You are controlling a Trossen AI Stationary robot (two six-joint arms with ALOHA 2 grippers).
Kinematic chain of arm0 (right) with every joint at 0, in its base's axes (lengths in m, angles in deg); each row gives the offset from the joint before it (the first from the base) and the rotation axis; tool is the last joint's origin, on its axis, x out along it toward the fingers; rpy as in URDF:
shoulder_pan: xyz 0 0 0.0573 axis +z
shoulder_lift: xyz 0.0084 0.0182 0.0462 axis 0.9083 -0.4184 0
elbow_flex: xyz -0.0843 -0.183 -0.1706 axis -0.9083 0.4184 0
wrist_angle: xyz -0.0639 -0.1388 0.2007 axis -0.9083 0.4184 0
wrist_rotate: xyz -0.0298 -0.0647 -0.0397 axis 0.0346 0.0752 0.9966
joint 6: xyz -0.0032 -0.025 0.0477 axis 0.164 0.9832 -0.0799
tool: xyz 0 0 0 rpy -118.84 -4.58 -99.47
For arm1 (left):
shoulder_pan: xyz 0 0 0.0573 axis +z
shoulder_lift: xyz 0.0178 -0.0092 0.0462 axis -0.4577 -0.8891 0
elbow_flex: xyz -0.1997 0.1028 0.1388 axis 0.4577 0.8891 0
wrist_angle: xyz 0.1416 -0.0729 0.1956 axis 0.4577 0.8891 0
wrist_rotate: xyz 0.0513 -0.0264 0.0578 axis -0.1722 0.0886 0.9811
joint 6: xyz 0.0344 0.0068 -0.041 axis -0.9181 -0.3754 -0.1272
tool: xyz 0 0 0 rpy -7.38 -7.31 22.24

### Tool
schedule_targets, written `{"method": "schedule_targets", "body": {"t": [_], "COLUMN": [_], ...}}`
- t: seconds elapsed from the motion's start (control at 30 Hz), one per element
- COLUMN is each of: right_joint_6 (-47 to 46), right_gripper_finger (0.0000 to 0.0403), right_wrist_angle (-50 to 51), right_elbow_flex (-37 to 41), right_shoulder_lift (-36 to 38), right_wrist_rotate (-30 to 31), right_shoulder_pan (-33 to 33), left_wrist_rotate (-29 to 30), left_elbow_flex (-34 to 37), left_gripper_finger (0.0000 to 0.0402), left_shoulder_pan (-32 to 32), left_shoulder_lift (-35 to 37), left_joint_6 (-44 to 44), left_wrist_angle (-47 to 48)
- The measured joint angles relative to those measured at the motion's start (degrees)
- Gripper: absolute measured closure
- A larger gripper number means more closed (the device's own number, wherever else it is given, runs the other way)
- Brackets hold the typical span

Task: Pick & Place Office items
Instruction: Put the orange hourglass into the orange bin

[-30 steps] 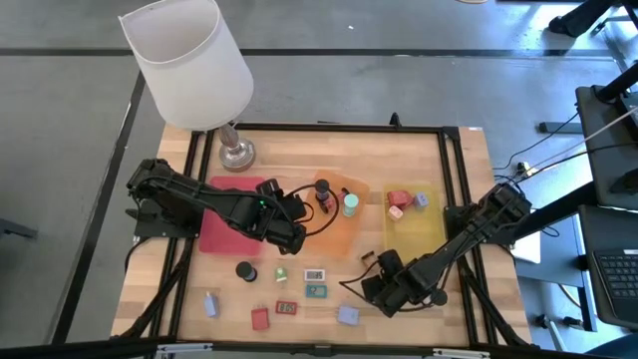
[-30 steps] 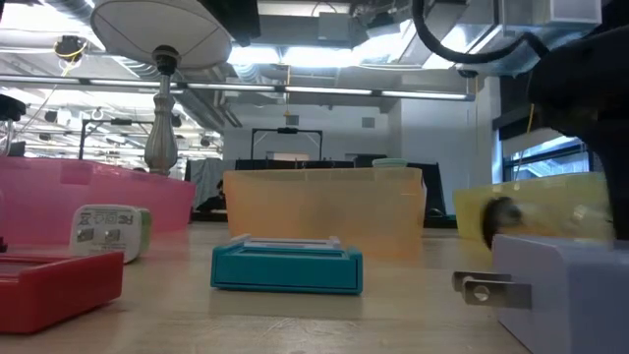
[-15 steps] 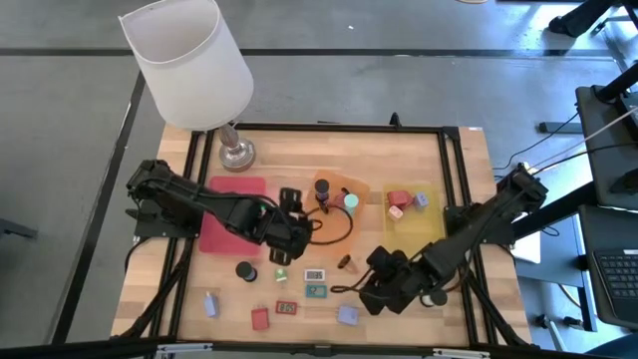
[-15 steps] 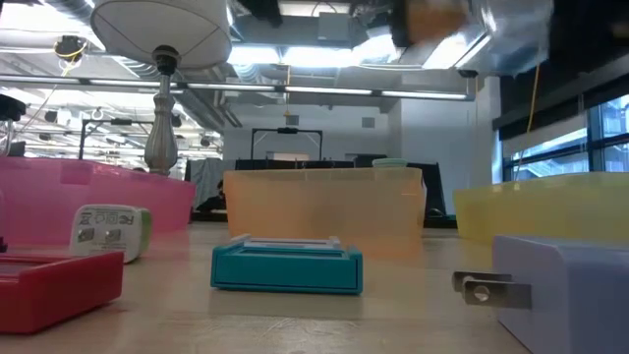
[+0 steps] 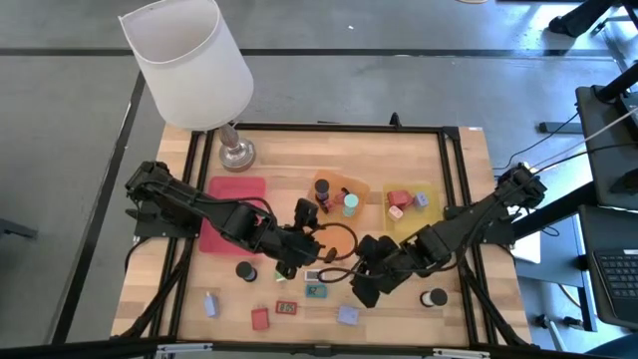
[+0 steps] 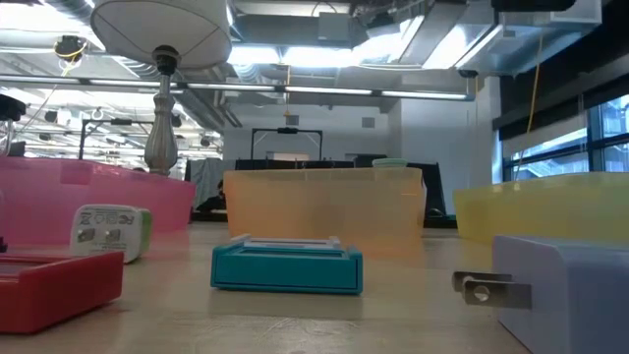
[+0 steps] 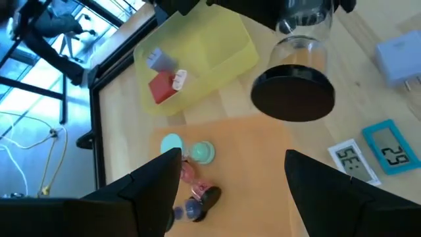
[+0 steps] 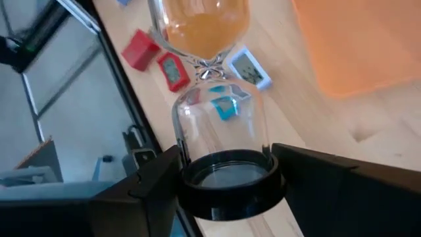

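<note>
wooden table (image 5: 449, 160), nearest edge: lavender plug block (image 6: 570, 295), teal block (image 6: 287, 265), red block (image 6: 54, 285) lying loose, not yet sorted. mid-table, right gripper (image 8: 223, 174) clenched on an hourglass (image 8: 214, 99) by its black end cap, likely carrying it trayward. left gripper (image 7: 230, 178) spread, empty, above the orange tray (image 5: 344, 214). lamp (image 5: 189, 65) farthest.
</note>
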Motion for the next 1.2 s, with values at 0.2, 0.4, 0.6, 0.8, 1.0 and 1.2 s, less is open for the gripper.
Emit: {"method": "schedule_targets", "body": {"t": [0.2,0.4,0.6,0.8,1.0,1.2], "right_joint_6": [2.37,3.51,5.93,8.32,11.97,13.26], "right_gripper_finger": [0.0180,0.0179,0.0179,0.0179,0.0179,0.0179], "right_wrist_angle": [-0.28,-0.37,-2.40,-3.05,-6.79,-7.42], "right_elbow_flex": [-0.07,-0.07,-0.07,-0.07,-0.11,-0.13], "right_shoulder_lift": [0.00,0.02,0.02,0.02,0.04,0.09], "right_wrist_rotate": [-2.57,-3.12,-3.84,-3.84,-3.75,-3.73], "right_shoulder_pan": [-1.99,-4.09,-5.40,-6.59,-7.14,-7.12], "left_wrist_rotate": [-4.30,-5.99,-6.61,-7.36,-7.19,-4.57], "left_elbow_flex": [0.00,0.00,0.00,0.00,0.00,0.00], "left_gripper_finger": [0.0135,0.0134,0.0134,0.0134,0.0134,0.0134], "left_shoulder_pan": [0.06,0.08,0.06,0.06,0.15,0.09], "left_shoulder_lift": [0.00,0.00,0.00,-0.46,-0.92,-0.87], "left_joint_6": [0.22,0.88,1.89,2.84,2.91,3.47], "left_wrist_angle": [0.03,0.12,-0.10,-0.36,-1.08,-0.94]}}
